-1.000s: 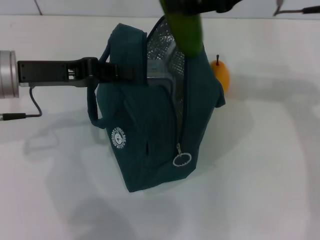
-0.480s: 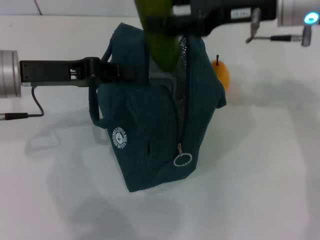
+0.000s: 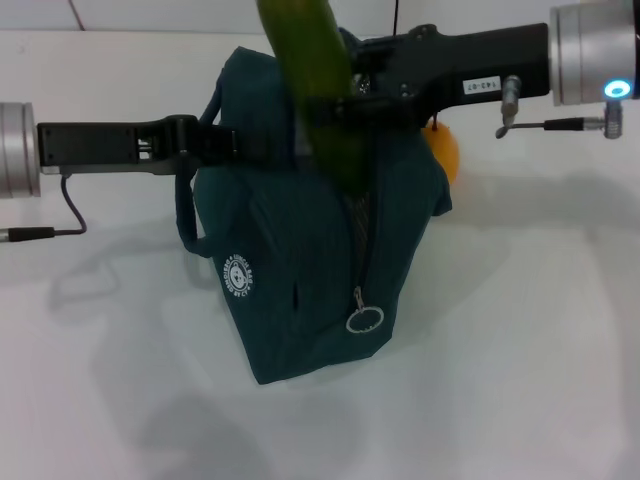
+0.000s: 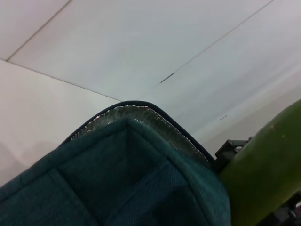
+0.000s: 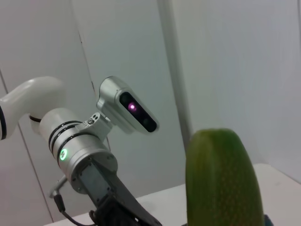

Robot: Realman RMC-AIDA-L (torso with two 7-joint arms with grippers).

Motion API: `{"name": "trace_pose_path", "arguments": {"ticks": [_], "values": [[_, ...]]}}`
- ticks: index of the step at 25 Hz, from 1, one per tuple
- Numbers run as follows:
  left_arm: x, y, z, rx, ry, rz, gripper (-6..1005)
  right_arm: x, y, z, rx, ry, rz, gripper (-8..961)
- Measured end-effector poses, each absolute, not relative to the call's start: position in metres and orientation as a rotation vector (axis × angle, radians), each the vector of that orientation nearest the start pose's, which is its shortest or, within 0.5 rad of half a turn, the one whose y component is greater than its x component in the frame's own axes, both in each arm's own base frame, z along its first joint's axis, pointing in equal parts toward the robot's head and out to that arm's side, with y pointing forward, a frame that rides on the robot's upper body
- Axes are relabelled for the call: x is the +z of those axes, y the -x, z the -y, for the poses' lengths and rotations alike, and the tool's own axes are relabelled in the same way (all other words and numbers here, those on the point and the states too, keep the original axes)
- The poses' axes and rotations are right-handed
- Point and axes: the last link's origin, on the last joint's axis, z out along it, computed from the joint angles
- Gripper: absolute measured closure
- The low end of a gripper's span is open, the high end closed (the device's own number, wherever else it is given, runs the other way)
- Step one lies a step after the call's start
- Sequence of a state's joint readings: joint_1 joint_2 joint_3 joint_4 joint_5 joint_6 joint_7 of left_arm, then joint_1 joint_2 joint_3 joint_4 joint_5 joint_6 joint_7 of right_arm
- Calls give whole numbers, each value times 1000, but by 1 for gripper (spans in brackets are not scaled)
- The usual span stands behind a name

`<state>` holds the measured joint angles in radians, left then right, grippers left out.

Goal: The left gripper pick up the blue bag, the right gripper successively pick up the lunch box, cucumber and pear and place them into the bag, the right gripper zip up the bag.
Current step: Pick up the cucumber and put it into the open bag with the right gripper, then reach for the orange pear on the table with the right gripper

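Note:
The blue bag stands upright on the white table, its top zipper open. My left gripper reaches in from the left and is shut on the bag's upper edge by a loop handle. My right gripper comes from the right above the bag, shut on the cucumber. The cucumber is tilted, with its lower end at the bag's opening. The left wrist view shows the bag's silver lining and the cucumber beside it. The pear sits behind the bag, partly hidden by the right arm. The lunch box is hidden.
The zipper's ring pull hangs low on the bag's front seam. A thin black cable hangs from the left arm above the table. In the right wrist view, the left arm's silver wrist shows behind the cucumber.
My right arm has moved left and down with the cucumber, bringing its lower end from above the bag to the opening. The left gripper and bag have stayed put.

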<state>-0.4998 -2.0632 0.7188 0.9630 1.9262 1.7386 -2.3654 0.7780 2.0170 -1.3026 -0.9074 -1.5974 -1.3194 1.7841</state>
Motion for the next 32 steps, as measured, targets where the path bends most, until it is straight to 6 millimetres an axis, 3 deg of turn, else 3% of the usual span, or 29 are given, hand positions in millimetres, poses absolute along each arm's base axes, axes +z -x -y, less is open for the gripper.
{"name": "trace_pose_path", "arguments": {"ticks": [6,10,12,17,21,26,32], "values": [[56,228,-331,-874,2520,1619,965,-9,-84,-392,749,2925,-323,260],[56,229,-330,-871,2519,1618,964,-1,-85,-394,777,2908,-337,126],[56,231,-329,-871,2515,1619,964,14,-89,-398,819,2849,-340,92],[57,233,-328,-872,2510,1617,964,60,-118,-408,842,2659,-378,93],[57,237,-326,-870,2501,1619,964,75,-147,-409,801,2591,-431,93],[56,241,-323,-877,2486,1631,964,68,-196,-400,712,2514,-437,94],[56,243,-321,-882,2477,1639,965,33,-231,-382,652,2494,-385,95]]}}
